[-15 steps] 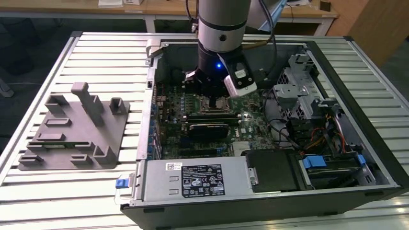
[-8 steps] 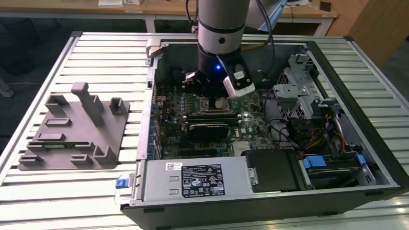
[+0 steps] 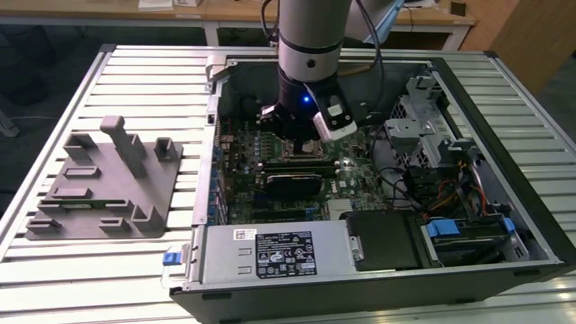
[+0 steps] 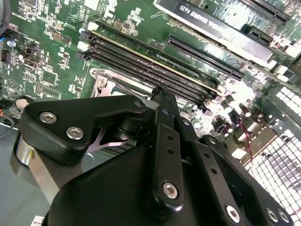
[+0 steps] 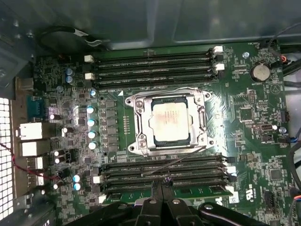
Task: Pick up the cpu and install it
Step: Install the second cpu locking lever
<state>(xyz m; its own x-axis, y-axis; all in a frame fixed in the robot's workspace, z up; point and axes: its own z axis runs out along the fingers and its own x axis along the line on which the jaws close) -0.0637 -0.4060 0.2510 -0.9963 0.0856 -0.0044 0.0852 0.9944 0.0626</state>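
- A black label (image 3: 286, 257) with white print and small signs sits on the silver power supply (image 3: 270, 273), at eight o'clock of the open case in the exterior view; the lines are too small for me to read.
- A white barcode sticker (image 3: 245, 235) lies just at its ten o'clock.
- White lettering (image 4: 197, 13) runs along a black card in the second wrist view.
- The cpu (image 5: 170, 122) carries faint print I cannot make out.
- A white triangle sign (image 5: 275, 88) is printed on the green motherboard (image 5: 244, 141).

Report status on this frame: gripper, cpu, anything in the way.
Gripper low over the motherboard, fingers together, nothing held. Cpu seated in its socket frame, pale top showing. Memory slots lie between fingertips and socket.
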